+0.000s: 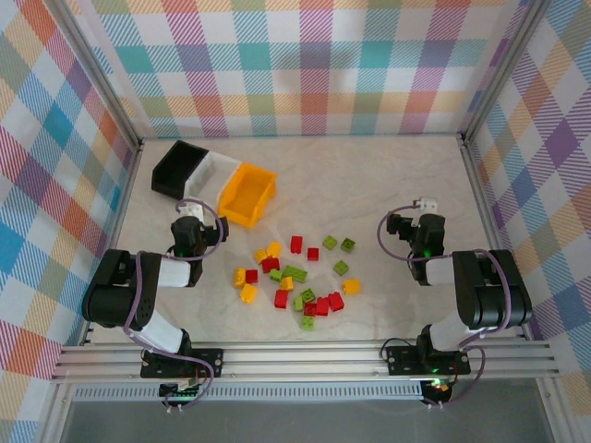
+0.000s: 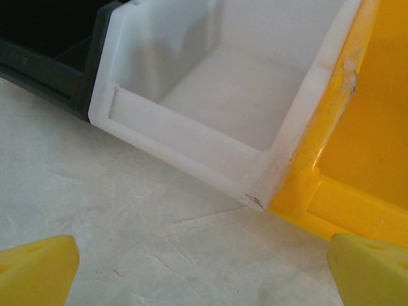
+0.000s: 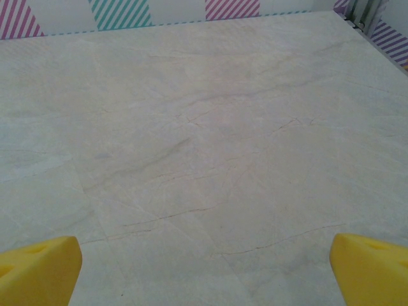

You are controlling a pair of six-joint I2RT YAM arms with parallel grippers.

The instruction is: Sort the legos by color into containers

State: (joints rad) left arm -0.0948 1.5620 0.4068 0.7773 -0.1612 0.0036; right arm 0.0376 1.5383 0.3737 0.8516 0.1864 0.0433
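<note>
Legos [image 1: 297, 277] in red, yellow and green lie scattered in the middle of the desk [image 1: 388, 175], and none seems binned yet. The black bin [image 1: 177, 169], white bin [image 1: 214, 175] and orange-yellow bin [image 1: 247, 194] stand touching at far left. The left fingers [image 2: 35, 271] are wide and empty near the white bin. The right fingers [image 3: 38, 268] are equally wide over bare desk. Best to take an isolated edge brick first, straddling it squarely.

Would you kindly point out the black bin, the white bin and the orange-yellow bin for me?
black bin [image 1: 177, 168], top external view, bare inner floor.
white bin [image 2: 236, 89], left wrist view, bare inner floor.
orange-yellow bin [image 1: 247, 194], top external view, bare inner floor.
</note>
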